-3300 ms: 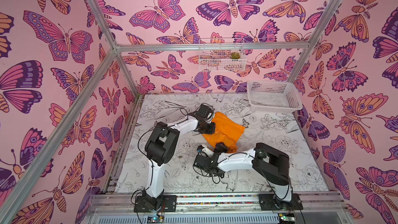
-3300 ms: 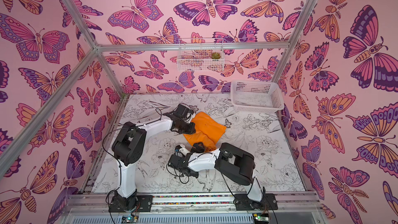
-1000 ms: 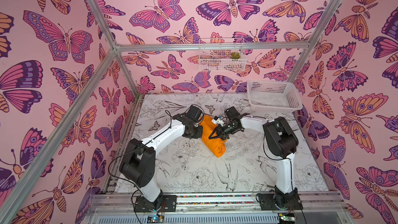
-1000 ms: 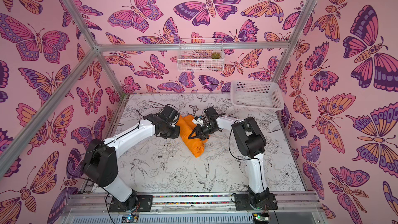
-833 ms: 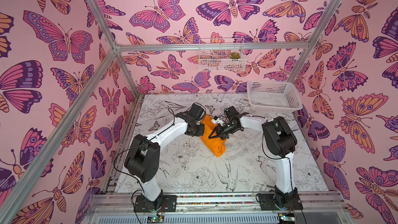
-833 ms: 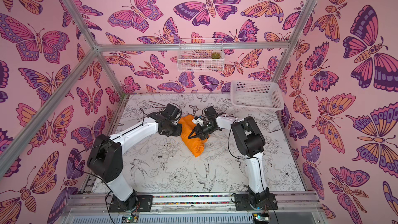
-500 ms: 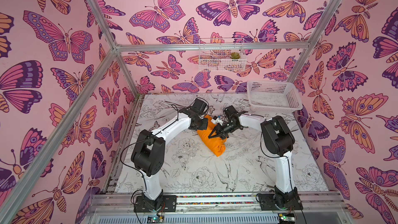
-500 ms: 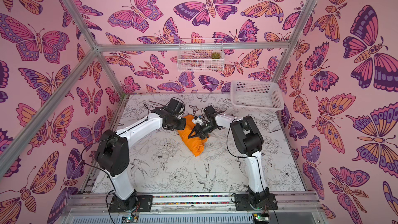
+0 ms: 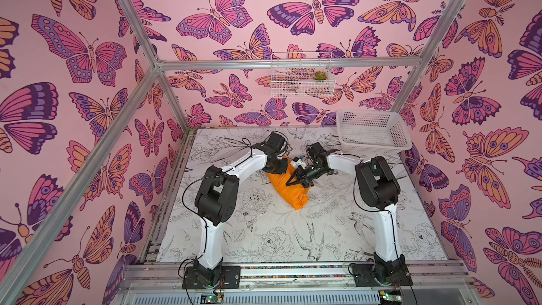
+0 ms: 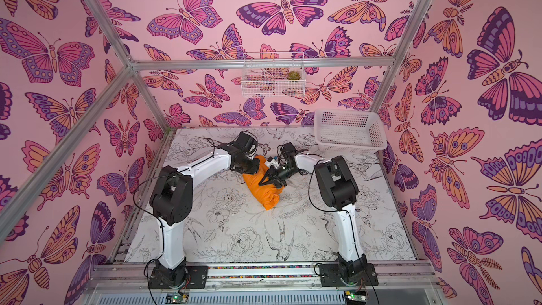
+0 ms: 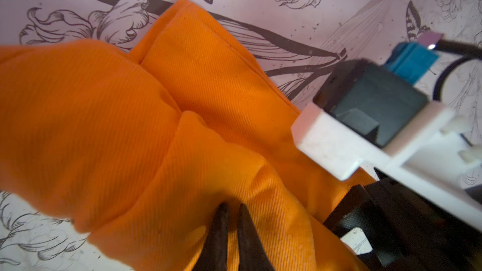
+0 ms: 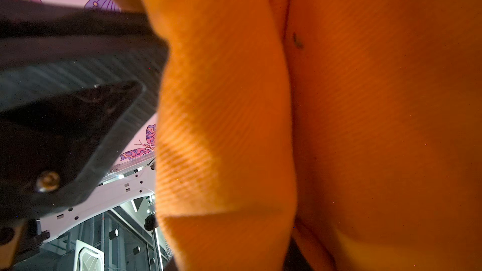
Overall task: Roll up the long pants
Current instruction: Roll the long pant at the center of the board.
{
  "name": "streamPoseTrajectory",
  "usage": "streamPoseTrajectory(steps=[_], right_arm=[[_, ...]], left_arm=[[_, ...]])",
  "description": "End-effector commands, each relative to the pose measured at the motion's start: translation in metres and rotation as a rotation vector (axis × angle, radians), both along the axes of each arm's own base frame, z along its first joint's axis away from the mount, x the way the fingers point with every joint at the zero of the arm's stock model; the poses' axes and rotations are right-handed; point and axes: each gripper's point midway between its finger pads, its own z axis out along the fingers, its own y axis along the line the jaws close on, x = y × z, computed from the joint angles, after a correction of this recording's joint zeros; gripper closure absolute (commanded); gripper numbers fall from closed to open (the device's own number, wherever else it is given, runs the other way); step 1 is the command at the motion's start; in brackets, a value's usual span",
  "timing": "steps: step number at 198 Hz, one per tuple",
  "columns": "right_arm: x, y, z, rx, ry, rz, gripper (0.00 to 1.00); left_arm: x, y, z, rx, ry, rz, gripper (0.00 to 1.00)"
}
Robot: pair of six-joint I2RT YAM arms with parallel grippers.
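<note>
The long pants (image 9: 290,190) (image 10: 264,192) lie as a thick orange roll, slanting across the middle of the printed table in both top views. My left gripper (image 9: 279,168) (image 11: 232,208) is at the roll's far end, its dark fingertips (image 11: 221,220) shut on a fold of the cloth. My right gripper (image 9: 290,183) (image 12: 232,262) lies over the roll's upper side from the right. Orange cloth fills the right wrist view and runs between the jaws, hiding most of one finger. The right gripper's white camera mount (image 11: 365,136) sits close beside the left gripper.
A white plastic basket (image 9: 372,134) stands at the table's back right corner. A small wire basket (image 9: 302,79) holding a little plant hangs on the back wall. Both arms reach in from the front rail, their elbows on either side of the roll.
My left arm has barely moved its gripper at the roll's far end. The right gripper has turned and moved farther back, and the flatter cloth has been gathered into the roll.
</note>
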Motion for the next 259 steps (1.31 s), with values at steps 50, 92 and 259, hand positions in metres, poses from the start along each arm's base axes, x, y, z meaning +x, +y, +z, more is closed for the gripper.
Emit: streamPoseTrajectory(steps=[50,92,259], right_arm=[[0.006,-0.070,-0.057,-0.479,-0.105,-0.061,0.61],[0.016,-0.090,-0.022,-0.568,-0.222,-0.102,0.54],[0.009,-0.057,0.006,-0.916,-0.756,0.052,0.61]], left_arm=[[-0.026,0.032,-0.108,0.131,0.228,0.031,0.89],[-0.032,0.035,-0.116,0.133,0.251,0.032,0.89],[-0.041,0.046,-0.130,0.138,0.292,0.051,0.90]])
